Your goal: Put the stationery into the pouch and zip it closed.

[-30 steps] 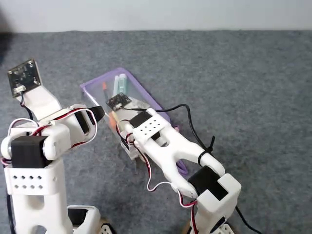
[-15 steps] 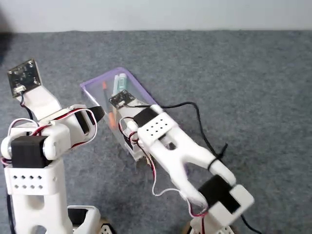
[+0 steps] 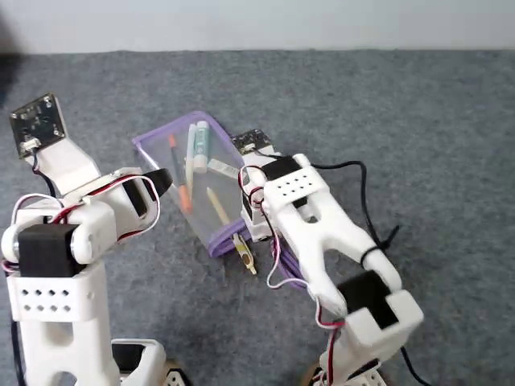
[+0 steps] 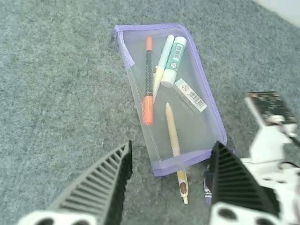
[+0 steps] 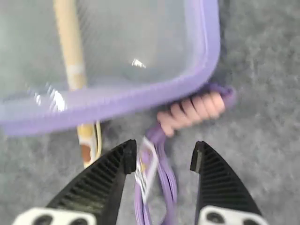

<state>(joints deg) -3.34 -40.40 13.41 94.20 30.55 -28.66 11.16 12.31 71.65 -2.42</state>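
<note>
A clear pouch (image 3: pixel 165 149) with purple edging lies slanted on the grey table (image 3: pixel 418 121), left of centre, holding an orange pen (image 3: pixel 181 189), two pale markers (image 3: pixel 196 146) and an eraser (image 3: pixel 224 169). A yellow pencil (image 3: pixel 218 208) pokes out of its lower end. The left arm (image 3: pixel 72 233) stands at lower left, and the right arm (image 3: pixel 322 233) is just beside the pouch's right edge.

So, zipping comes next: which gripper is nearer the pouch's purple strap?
Right. The right gripper hovers directly over the purple strap, jaws open; the left gripper is across the pouch from it.
</note>
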